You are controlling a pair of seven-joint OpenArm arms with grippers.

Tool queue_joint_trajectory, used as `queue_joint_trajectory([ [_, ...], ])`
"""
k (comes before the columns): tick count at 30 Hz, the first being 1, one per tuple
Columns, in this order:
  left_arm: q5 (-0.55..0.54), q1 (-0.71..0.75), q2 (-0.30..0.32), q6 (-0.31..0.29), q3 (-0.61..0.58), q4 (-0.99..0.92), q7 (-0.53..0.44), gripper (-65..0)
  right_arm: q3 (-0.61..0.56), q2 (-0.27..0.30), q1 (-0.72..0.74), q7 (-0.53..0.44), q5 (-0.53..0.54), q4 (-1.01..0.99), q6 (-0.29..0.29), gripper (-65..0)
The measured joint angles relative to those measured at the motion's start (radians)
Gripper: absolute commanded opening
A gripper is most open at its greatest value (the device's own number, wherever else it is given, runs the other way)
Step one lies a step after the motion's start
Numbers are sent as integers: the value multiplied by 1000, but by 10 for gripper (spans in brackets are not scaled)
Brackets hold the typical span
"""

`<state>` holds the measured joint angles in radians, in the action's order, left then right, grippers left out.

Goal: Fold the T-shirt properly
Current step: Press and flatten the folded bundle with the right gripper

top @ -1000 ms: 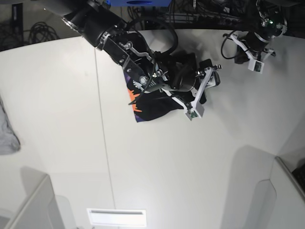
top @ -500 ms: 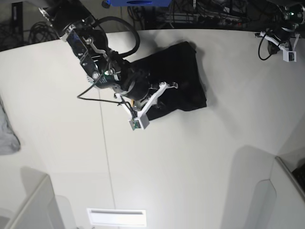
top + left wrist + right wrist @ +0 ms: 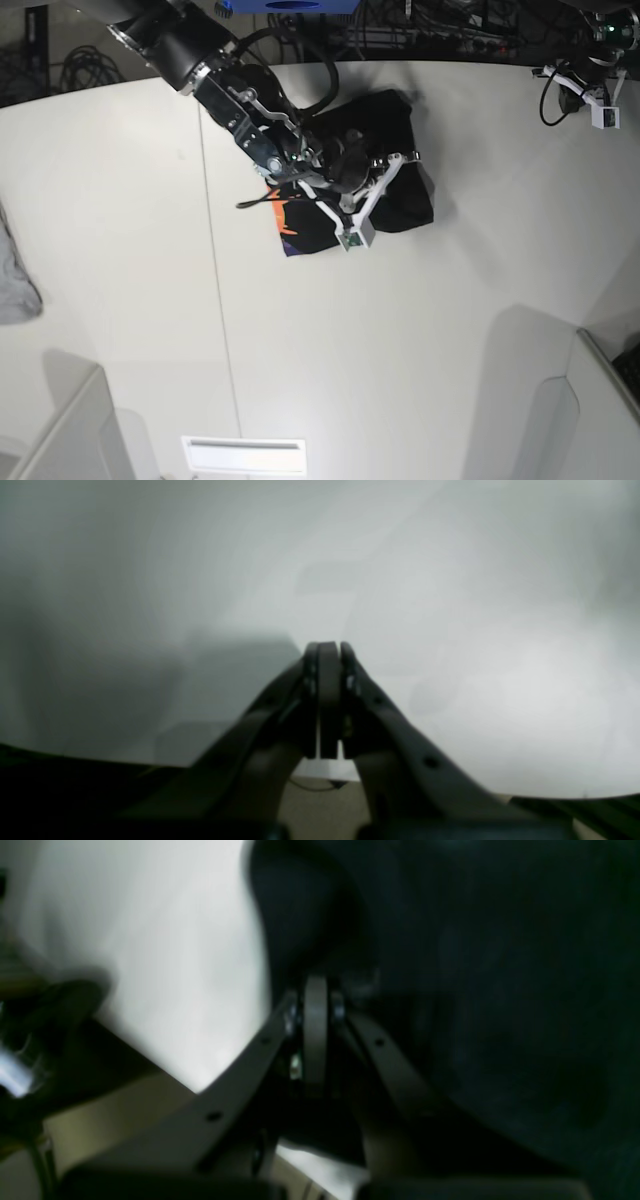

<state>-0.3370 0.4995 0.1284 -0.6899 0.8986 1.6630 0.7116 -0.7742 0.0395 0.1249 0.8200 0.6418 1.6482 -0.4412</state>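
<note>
My right arm [image 3: 215, 75] is black, looped with black cables, carrying a white wrist bracket [image 3: 365, 205]. Both grippers show dark perforated fingers [image 3: 400, 740].

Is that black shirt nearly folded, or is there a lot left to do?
Well along, it seems. The T-shirt is already a compact bundle on the white table, though a printed corner pokes out at its lower left. The right gripper is shut right at the shirt's edge; whether it pinches cloth is unclear. The left gripper is shut, off to the side. Left: tidying that corner and letting go.
</note>
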Motion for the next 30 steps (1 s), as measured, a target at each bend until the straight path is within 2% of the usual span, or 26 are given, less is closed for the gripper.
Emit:
queue_joint_trajectory([
  [3, -4, -1, 0, 0, 1, 1, -1, -650, 2, -14, 2, -19, -6, -58, -4, -650],
  [7, -3, 0, 0, 0, -1, 2, -4, -650, -5, -71, 14, -24, 1, -127, -4, -650],
  [13, -5, 1, -31, 0, -79, 65, -5, -650, -123, -59, 69, -24, -4, -131, -4, -650],
  [17, 0, 1, -45, 1, -148, 110, 0, -650, -134, -69, 74, -15, 2, -120, -4, -650],
  [21, -3, 0, -77, 0, -205, 155, -1, -650, -163, -27, 73, 13, 7, 40, -1, -650],
  [23, -11, 3, -83, 0, -225, 183, 2, -650, -163, 12, 74, 12, 3, 143, -3, -650],
  [26, -141, 3, -84, 0, -229, 199, 0, -650, -83, 84, 48, 21, 20, 231, 3, -650],
  [27, -193, 3, -82, 0, -232, 198, 3, -637, -27, 96, 22, 14, 5, 240, -1, -650],
  [30, -342, 8, -78, 0, -239, 194, 5, -365, 137, 131, -60, 11, 5, 248, -7, -650],
])
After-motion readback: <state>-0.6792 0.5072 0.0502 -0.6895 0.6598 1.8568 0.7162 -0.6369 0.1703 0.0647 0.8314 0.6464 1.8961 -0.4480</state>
